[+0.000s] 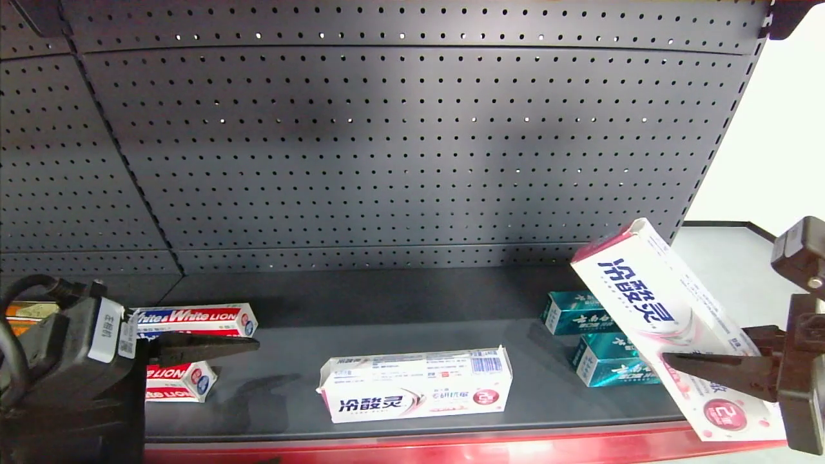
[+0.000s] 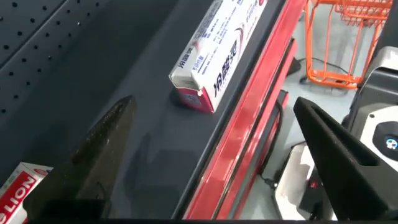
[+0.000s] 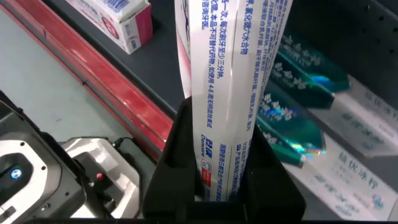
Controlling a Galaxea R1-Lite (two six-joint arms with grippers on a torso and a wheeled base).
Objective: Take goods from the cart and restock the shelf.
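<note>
The right gripper [image 1: 706,377] clamps a white-and-pink toothpaste box [image 1: 644,296], which tilts at 4 o'clock over the shelf [image 1: 387,309], in front of teal boxes [image 1: 570,312]. The left gripper [image 2: 217,143], jaws wide and empty, hovers at 8 o'clock beside red-and-white boxes [image 1: 193,319].

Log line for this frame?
right gripper: shut on held box, tilted near teal boxes | left gripper: open, by red boxes | white box: lying mid-shelf
</note>
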